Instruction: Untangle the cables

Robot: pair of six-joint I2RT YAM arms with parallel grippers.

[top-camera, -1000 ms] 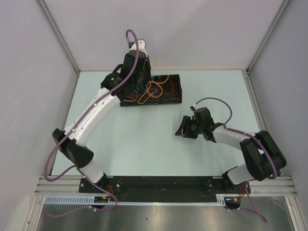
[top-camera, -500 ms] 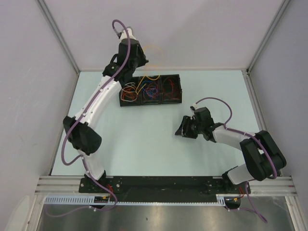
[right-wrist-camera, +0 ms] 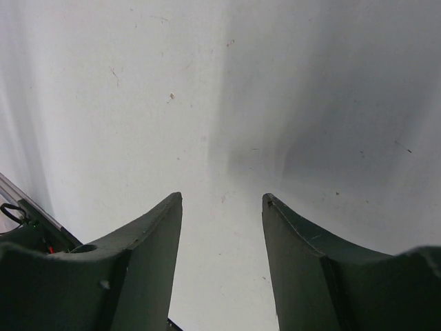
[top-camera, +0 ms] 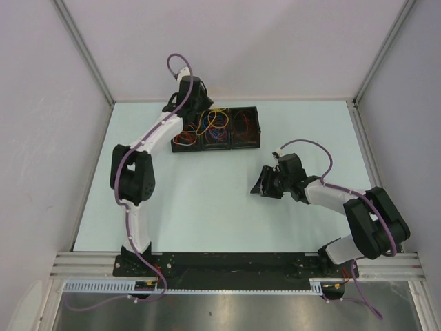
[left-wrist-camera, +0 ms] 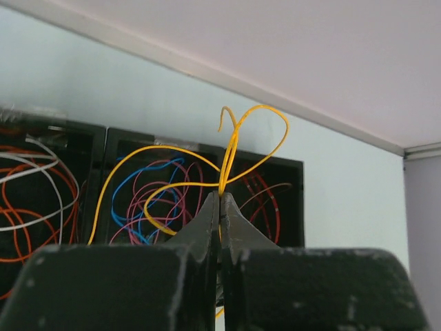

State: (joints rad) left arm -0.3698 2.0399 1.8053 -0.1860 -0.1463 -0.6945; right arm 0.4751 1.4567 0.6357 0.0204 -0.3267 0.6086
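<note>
Pinching the yellow cable (left-wrist-camera: 265, 108) in the left gripper (left-wrist-camera: 220, 197): jaws pressed together, only the thin wire between the tips. Looping up and over above the tips in the wrist view. Trailing down-left out of the pinch as two strands into the middle compartment of the black tray (left-wrist-camera: 295, 169). Crossing the blue and pink cables (left-wrist-camera: 148, 196) there, so judged not yet free of the tangle. Orange and white cables (left-wrist-camera: 31, 172) in the left compartment, red cable (left-wrist-camera: 275, 203) in the right one; no contact with the gripper that can be made out.

Top view: left gripper (top-camera: 205, 107) over the upper edge of the black tray (top-camera: 256, 131), left of its middle, upper centre of frame. Tangle (top-camera: 213, 127) just below and right of the tips. Tray long axis left-right. Strand direction too fine to read at this size.

Right gripper (top-camera: 259, 187) mid-frame right, down-right of the tray and well apart from it. Jaws spread, nothing between them, only bare table (right-wrist-camera: 227, 103) under the right gripper (right-wrist-camera: 222, 200).

Judgement: left arm clearly nearer and already on the wire. Next pull best taken away from the middle compartment, along the strands rather than across them. Risk: dragging blue and pink loops out too.
</note>
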